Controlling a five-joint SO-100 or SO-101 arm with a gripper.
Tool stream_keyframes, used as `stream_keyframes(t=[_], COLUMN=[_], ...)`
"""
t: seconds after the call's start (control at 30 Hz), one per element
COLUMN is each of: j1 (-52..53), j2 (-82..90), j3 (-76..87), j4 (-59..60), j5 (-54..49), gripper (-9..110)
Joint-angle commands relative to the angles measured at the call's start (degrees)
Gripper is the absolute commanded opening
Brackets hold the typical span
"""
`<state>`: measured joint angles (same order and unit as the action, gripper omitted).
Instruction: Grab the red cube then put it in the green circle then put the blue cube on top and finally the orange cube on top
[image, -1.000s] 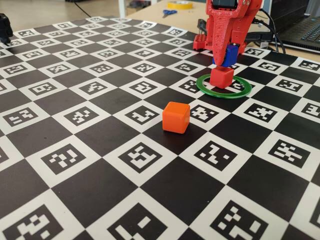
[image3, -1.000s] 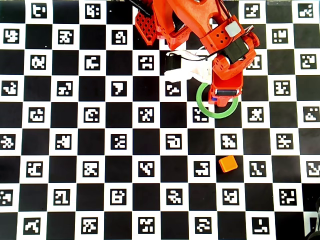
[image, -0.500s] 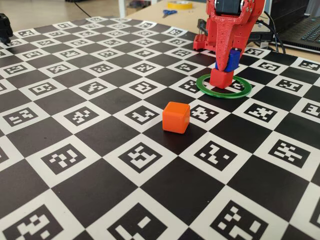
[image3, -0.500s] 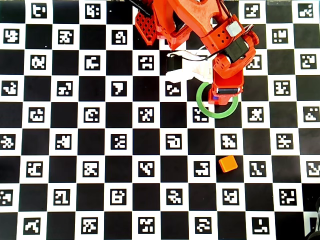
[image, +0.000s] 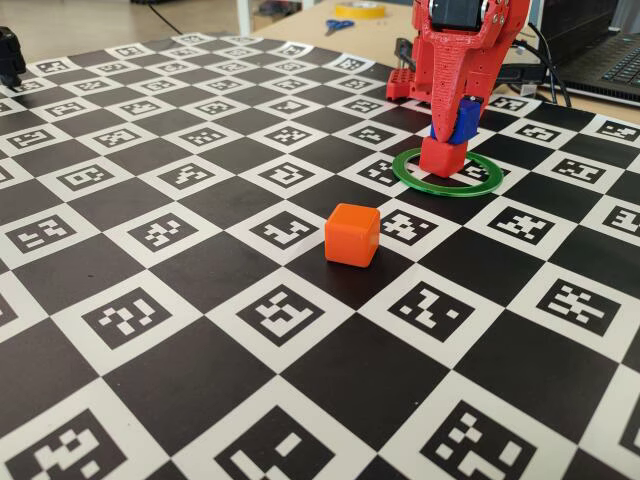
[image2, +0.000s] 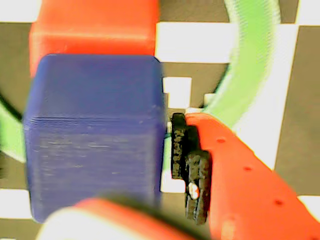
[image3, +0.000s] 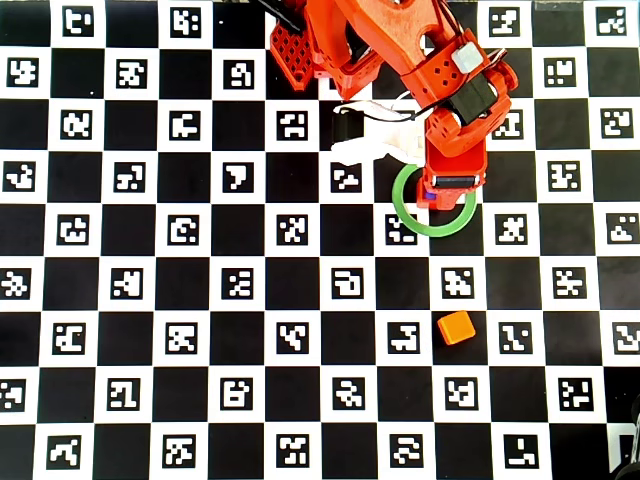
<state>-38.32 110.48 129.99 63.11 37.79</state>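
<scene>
The gripper (image: 455, 125) clenches the blue cube (image: 462, 119), which rests atop the red cube (image: 443, 156) inside the green circle (image: 415, 179); the orange cube (image: 352, 235) sits apart on the checkered board (image: 180, 330).

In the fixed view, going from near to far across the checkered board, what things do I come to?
Orange cube → green circle with the red cube inside it → blue cube on top of the red one, held in the tool → scissors → yellow tape roll.

Glossy plastic orange cube (image: 352, 235)
</scene>
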Motion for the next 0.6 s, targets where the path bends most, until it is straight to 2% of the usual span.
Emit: stream_keyframes(t=[0.0, 0.23, 0.57], j1=[-1.1, -0.8, 0.7], j2=[3.4, 3.2, 3.9], j3=[-1.3, -5.0, -20.4], j4=[1.0, 5.6, 19.1], j5=[0.3, -0.8, -5.6], gripper=[34, 41, 39])
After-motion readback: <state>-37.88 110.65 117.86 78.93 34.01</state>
